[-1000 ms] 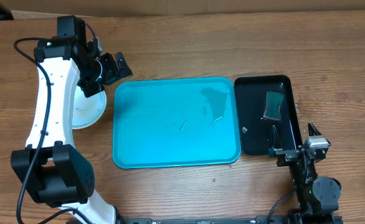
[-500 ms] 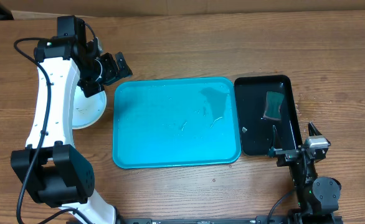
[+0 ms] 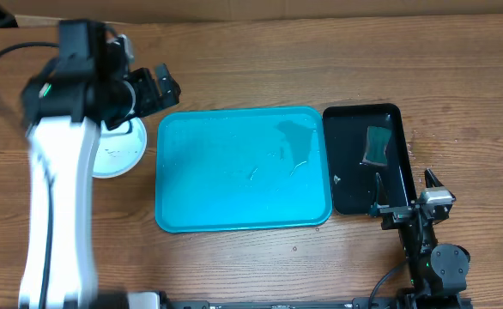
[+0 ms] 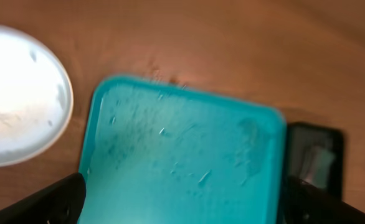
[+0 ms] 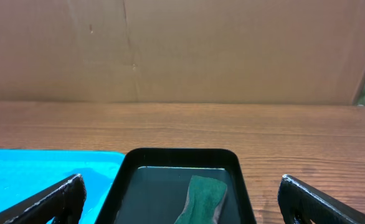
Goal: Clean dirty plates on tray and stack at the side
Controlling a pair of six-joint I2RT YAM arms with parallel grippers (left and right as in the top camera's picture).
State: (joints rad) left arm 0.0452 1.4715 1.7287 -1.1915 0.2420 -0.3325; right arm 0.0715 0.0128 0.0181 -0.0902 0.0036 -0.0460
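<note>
- Overhead: I am seeing the left pincer (image 3: 157, 90) hanging wide open, gripping nothing, toward the worktop's back left corner. Just beside it, the plates (image 3: 116, 154) are sitting left of the tray (image 3: 243, 172), only a white one showing.
- Left wrist: I am looking down on the tray's wet floor, with the white plate lying off its left rim.
- Right wrist: the right pincer (image 5: 182, 202) is gaping wide, holding nothing, over the black tray (image 5: 123, 180) and its green sponge (image 5: 201, 194).

The left arm (image 3: 56, 189) stretches long and white behind its jaws, blurred in the overhead view. At its end the left gripper (image 3: 162, 86) stands with jaws spread wide and nothing between them — its dark fingers (image 4: 58, 198) fill the wrist view's lower corners. The right arm (image 3: 440, 262) sits folded low behind the right gripper (image 3: 403, 194), whose jaws are likewise wide apart and empty.
</note>
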